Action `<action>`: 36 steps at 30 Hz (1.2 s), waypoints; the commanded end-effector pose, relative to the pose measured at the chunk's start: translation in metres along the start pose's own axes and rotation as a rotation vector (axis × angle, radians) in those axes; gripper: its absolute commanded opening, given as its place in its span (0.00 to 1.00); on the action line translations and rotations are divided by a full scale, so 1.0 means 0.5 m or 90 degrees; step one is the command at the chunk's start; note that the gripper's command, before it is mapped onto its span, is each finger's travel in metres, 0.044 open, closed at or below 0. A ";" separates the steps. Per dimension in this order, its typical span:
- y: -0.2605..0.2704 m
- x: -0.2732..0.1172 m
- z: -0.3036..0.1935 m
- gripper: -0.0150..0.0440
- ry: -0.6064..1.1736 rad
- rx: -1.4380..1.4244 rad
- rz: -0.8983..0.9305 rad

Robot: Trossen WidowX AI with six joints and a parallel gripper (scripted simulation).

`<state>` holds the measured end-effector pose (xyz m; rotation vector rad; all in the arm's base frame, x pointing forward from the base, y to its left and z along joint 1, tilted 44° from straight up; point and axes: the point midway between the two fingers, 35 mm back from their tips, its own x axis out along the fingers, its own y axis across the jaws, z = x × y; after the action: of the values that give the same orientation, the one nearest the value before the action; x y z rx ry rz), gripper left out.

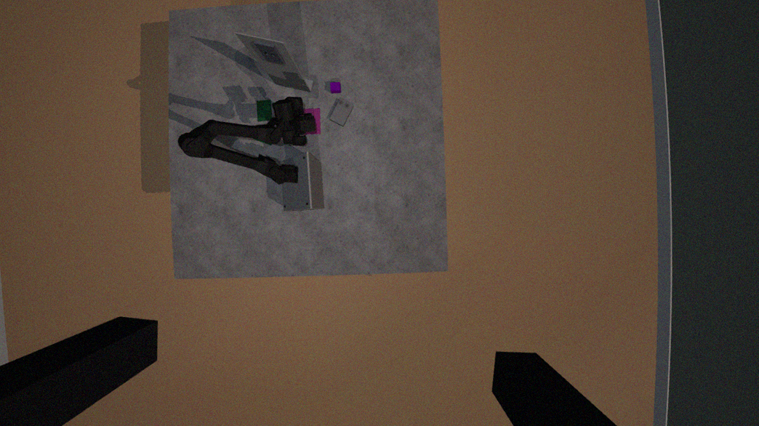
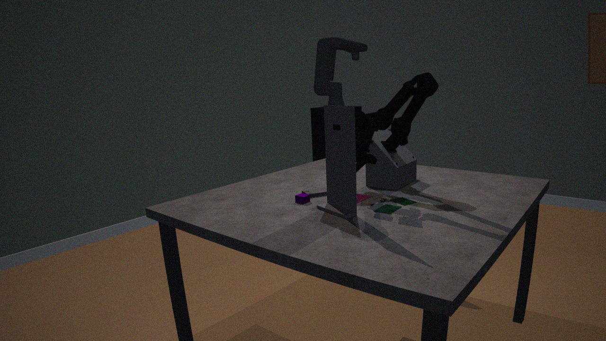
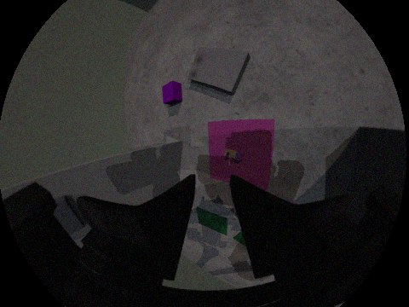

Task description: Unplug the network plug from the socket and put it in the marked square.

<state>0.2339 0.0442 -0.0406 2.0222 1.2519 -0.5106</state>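
We saw the small plug (image 3: 232, 155) out of the socket, lying on the pink square (image 1: 316, 113) (image 2: 363, 198) (image 3: 251, 125) on the table (image 1: 386, 191) (image 2: 254, 211) (image 3: 324, 77). The gripper (image 1: 292, 121) (image 2: 365, 144) (image 3: 213, 179) was above the table, jaws partly apart with nothing between them. We noted the panel (image 1: 288, 62) (image 2: 341, 165) standing upright, and the purple cube (image 1: 335, 87) (image 2: 302, 198) (image 3: 172, 92) near the flat grey box (image 1: 340, 112) (image 3: 221, 68), not touching it.

The square (image 1: 316, 114) (image 2: 363, 198) (image 3: 241, 128) is plain magenta, the block (image 1: 335, 87) (image 2: 302, 198) (image 3: 172, 92) purple, and the table (image 1: 380, 192) (image 2: 271, 228) (image 3: 298, 77) mottled grey.
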 end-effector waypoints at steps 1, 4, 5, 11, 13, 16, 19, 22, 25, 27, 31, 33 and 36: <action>0.009 -0.008 -0.004 0.52 0.004 -0.007 0.007; 0.010 -0.013 -0.005 0.52 0.005 -0.007 0.008; 0.011 -0.014 -0.005 0.52 0.005 -0.007 0.008; 0.014 -0.024 -0.007 0.52 0.006 -0.006 0.009; 0.008 -0.019 -0.002 0.52 0.002 0.001 0.002; 0.020 -0.028 0.002 0.52 0.000 -0.001 0.001; 0.033 -0.039 0.005 0.52 -0.002 -0.002 0.001; 0.045 -0.051 0.008 0.52 -0.003 -0.003 0.001; 0.057 -0.064 0.010 0.52 -0.004 -0.003 0.000; 0.064 -0.073 0.010 0.52 -0.004 -0.004 0.000; 0.079 -0.093 0.011 0.52 -0.004 -0.005 0.001; 0.086 -0.104 0.011 0.52 -0.004 -0.005 0.001; 0.096 -0.121 0.010 0.52 -0.003 -0.006 0.002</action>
<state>0.2457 -0.0038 0.0012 2.0173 1.2586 -0.5272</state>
